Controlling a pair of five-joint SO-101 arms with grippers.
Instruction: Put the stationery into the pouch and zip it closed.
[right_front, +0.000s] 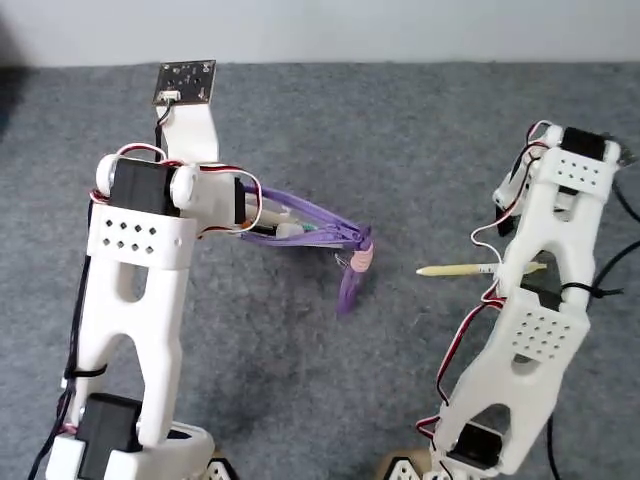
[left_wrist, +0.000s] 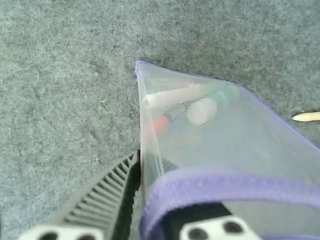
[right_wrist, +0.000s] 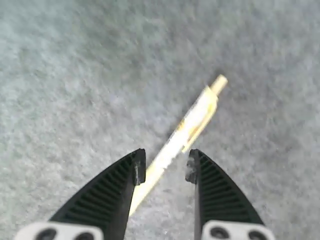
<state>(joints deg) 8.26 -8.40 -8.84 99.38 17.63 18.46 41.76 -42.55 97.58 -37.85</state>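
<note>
A clear pouch (right_front: 318, 232) with purple edging hangs off the grey carpet, its far corner drooping down. My left gripper (left_wrist: 150, 167) is shut on the pouch (left_wrist: 220, 140) near its purple zip band. Through the plastic I see a white eraser (left_wrist: 201, 111), a cream stick (left_wrist: 170, 96) and a small red item (left_wrist: 160, 123). A pale yellow pen (right_front: 462, 270) lies on the carpet to the right of the pouch. My right gripper (right_wrist: 165, 165) is open just above the pen (right_wrist: 192, 122), one finger on each side of its barrel.
Grey carpet (right_front: 400, 140) covers the whole table. A small circuit board (right_front: 184, 82) on a white bracket stands at the back left. The pen's tip (left_wrist: 306, 116) lies on the carpet beyond the pouch in the left wrist view.
</note>
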